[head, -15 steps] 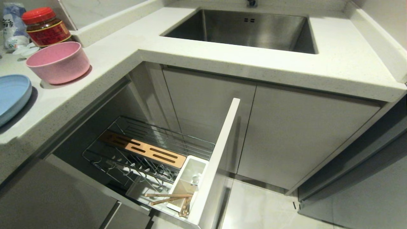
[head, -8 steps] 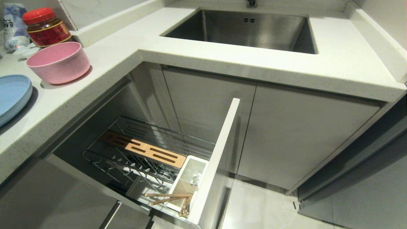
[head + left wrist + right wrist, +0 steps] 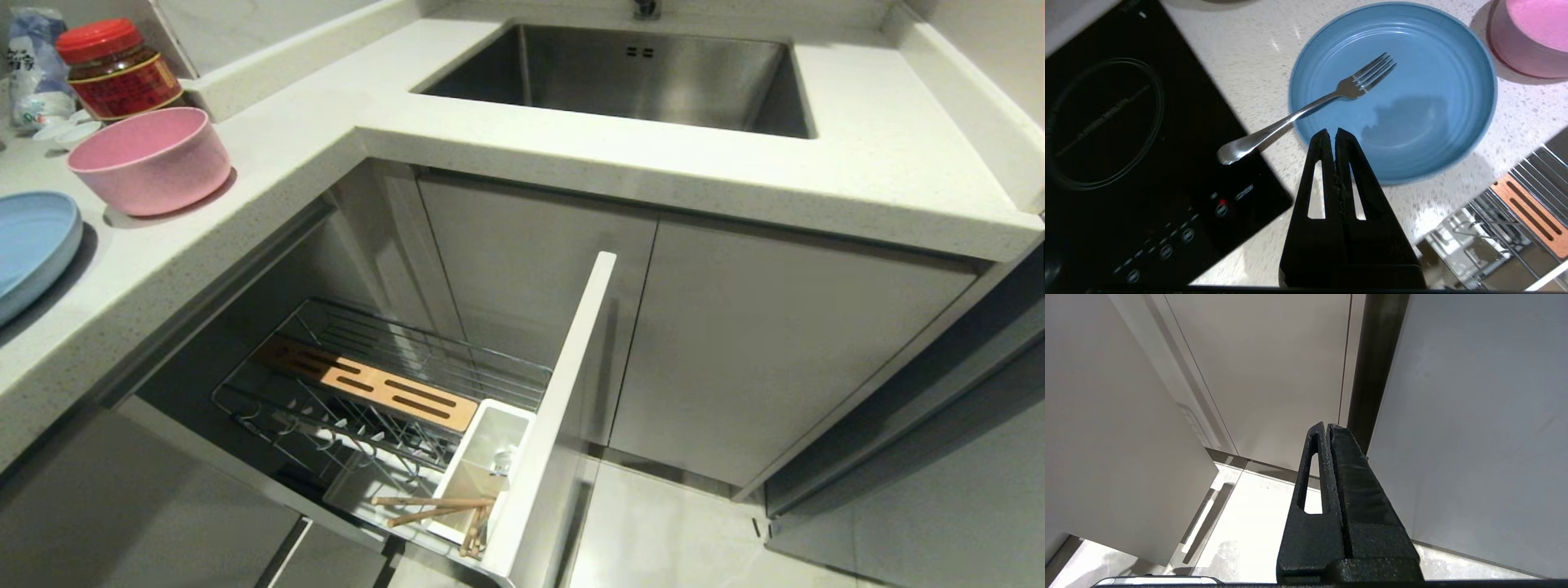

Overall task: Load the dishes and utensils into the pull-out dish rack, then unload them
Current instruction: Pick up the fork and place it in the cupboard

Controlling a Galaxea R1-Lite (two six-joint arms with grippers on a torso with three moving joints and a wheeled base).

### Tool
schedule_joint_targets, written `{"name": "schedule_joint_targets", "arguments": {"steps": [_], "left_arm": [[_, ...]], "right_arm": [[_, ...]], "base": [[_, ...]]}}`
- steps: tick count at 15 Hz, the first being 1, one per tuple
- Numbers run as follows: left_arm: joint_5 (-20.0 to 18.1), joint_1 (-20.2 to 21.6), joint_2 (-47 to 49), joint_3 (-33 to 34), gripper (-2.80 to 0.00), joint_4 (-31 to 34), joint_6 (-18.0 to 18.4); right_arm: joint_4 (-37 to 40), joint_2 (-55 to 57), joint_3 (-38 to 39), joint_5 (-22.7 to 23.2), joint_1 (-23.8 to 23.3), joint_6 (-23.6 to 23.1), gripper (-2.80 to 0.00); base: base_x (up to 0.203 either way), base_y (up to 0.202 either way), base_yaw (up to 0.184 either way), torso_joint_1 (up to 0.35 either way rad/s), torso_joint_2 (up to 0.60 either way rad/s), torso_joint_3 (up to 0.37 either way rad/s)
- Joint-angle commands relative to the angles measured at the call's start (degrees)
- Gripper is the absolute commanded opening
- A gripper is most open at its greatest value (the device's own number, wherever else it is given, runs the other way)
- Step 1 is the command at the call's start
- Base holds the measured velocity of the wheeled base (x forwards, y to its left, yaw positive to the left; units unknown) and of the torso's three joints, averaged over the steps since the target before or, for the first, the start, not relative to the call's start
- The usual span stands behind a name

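Head view: the chrome wire pull-out dish rack stands open below the white speckled countertop; the slim light-wood chopsticks lie by its white plastic utensil bin. The matte pink round bowl sits beside the light-blue shallow plate.

Left wrist view: the left gripper, fingers pressed together and empty, hovers over the plate's edge, where the long-handled silver fork rests, its handle reaching over a black induction cooktop.

Right wrist view: the right gripper, closed and empty, hangs before pale cabinet doors.
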Motion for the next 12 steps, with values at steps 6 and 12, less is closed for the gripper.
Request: {"name": "schedule_joint_targets", "arguments": {"steps": [6,12], "left_arm": [[-10.4,5.6,12.6,-1.0,-2.80,1.6,13.0],[-11.9,6.7,15.7,-0.9,0.00,1.6,22.4]], "right_arm": [[0.6,0.0,1.5,0.0,0.0,0.0,-2.80],[0.0,0.0,1.5,0.0,0.0,0.0,-2.80]], "base": [[0.000,0.000,0.000,0.000,0.00,0.000],[0.000,0.000,0.000,0.000,0.00,0.000]]}}
